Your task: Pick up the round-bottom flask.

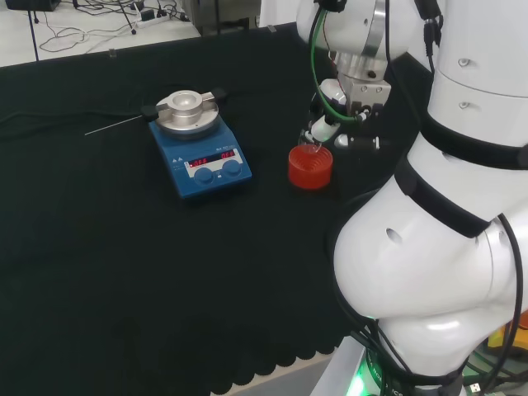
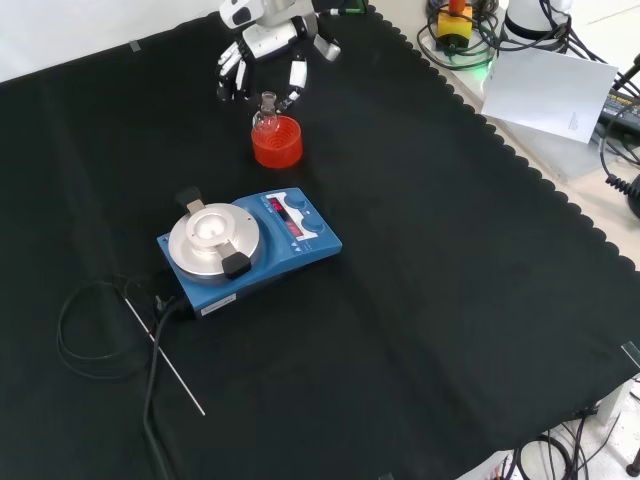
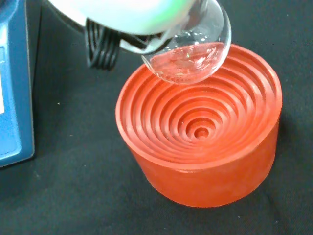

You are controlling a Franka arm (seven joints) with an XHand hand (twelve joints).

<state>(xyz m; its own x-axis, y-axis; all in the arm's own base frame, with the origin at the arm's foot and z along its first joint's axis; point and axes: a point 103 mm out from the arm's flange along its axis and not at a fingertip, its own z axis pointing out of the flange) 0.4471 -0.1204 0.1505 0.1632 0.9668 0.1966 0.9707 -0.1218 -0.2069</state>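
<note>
The round-bottom flask (image 3: 188, 54) hangs just above the red ribbed stand (image 3: 200, 132), clear of its rings, with the hand (image 2: 262, 45) at its neck and the fingers (image 2: 297, 75) curled around it. Lift under way, I'd say; next, a steady rise. Black-clothed table (image 2: 450, 300), blue hotplate (image 2: 250, 245) nearby, cables beyond.

I'm looking at a lab, robotics + chem bench: black cloth (image 2: 450, 280), blue hotplate stirrer (image 2: 250, 250) w/ probe near the hand (image 2: 262, 45), red ribbed stand (image 2: 277, 142) and glass flask (image 2: 266, 115) just below it, cables (image 1: 99, 25) around.
</note>
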